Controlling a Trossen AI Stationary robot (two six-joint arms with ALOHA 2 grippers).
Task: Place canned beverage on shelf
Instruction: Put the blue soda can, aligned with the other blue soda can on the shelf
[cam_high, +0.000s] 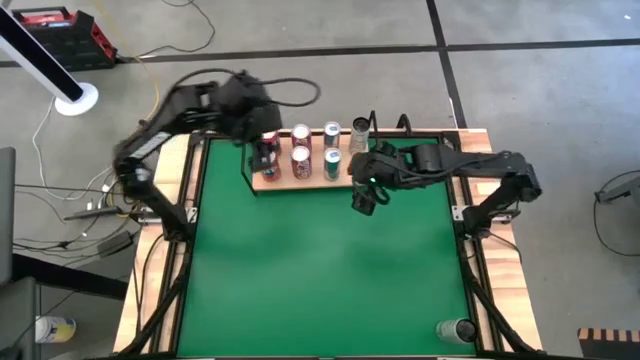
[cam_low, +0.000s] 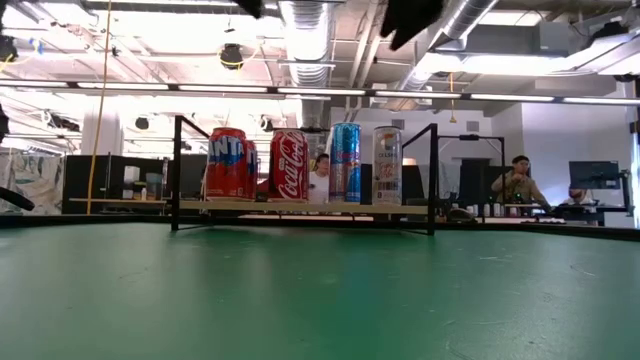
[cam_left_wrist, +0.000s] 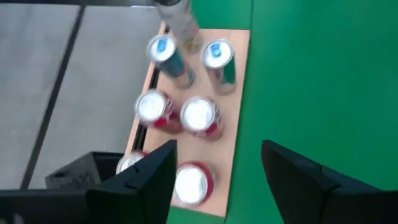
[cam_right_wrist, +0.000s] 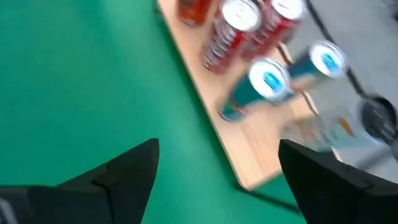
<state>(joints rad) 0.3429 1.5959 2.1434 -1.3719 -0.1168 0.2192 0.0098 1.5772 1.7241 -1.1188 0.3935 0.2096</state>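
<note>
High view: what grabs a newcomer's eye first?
The row of upright cans packed on the small wooden shelf at the far edge of the green table. Both arms hang over it: the left end effector above the shelf's left end, the right end effector open by its right end, holding nothing.

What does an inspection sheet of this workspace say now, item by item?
Surface: green table, mostly bare.
Job's things: shelf at the far edge, cans standing on it.
Clutter: one can on the green table, in its near right corner.
Grippers: left gripper above the shelf's left end, open and empty; right gripper above its right end, open and empty.
Cables: loose cords on the floor, left.
Surroundings: people at desks behind.
</note>
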